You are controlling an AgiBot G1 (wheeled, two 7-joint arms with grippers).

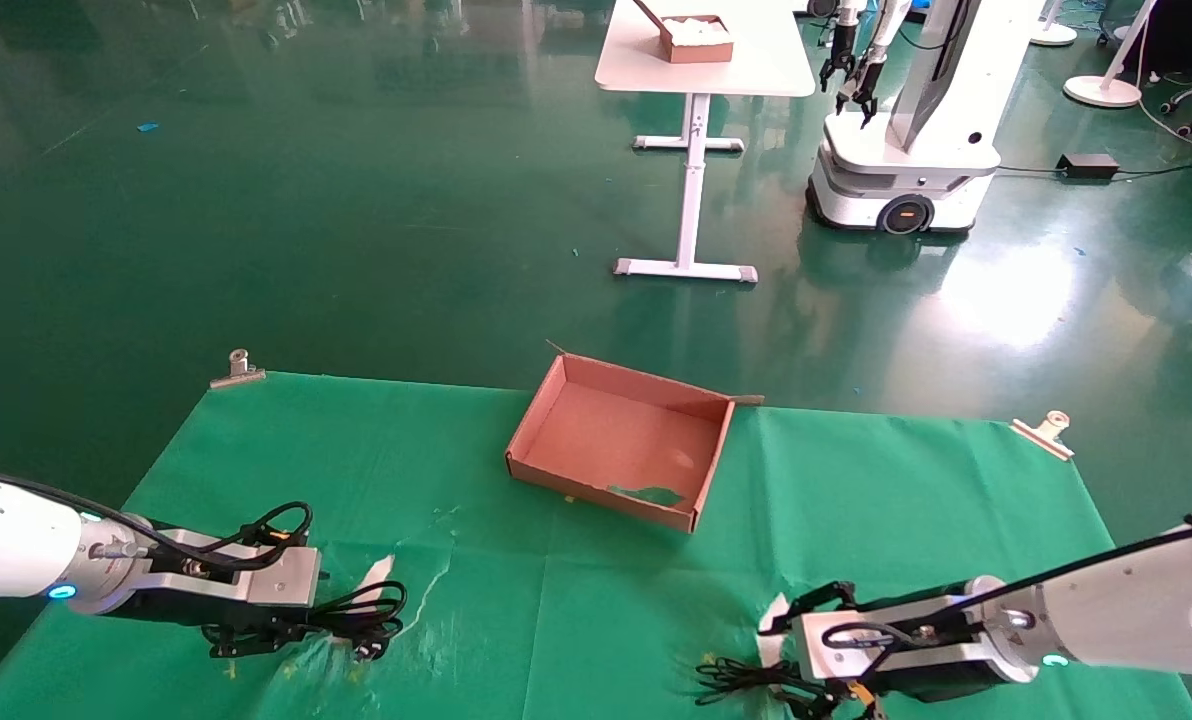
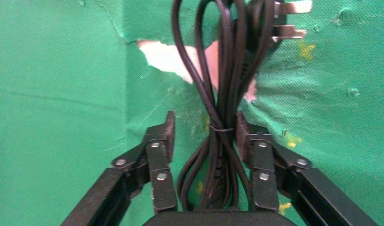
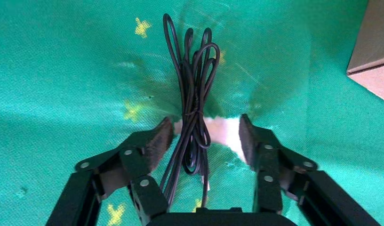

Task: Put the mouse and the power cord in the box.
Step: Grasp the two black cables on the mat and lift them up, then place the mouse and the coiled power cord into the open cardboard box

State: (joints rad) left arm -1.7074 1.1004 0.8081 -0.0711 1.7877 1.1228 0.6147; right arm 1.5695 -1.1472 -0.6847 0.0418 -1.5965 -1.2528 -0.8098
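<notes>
Both arms are low over the green cloth (image 1: 576,600), one at each near corner, with the box (image 1: 618,440) lying between them and farther back. The left gripper (image 2: 204,136) is open and straddles the power cord (image 2: 223,108), whose bundle runs lengthwise between the fingers, tie at the pads. The right gripper (image 3: 199,136) is likewise open around the mouse's thin cable (image 3: 192,103); the mouse body itself is hidden.
</notes>
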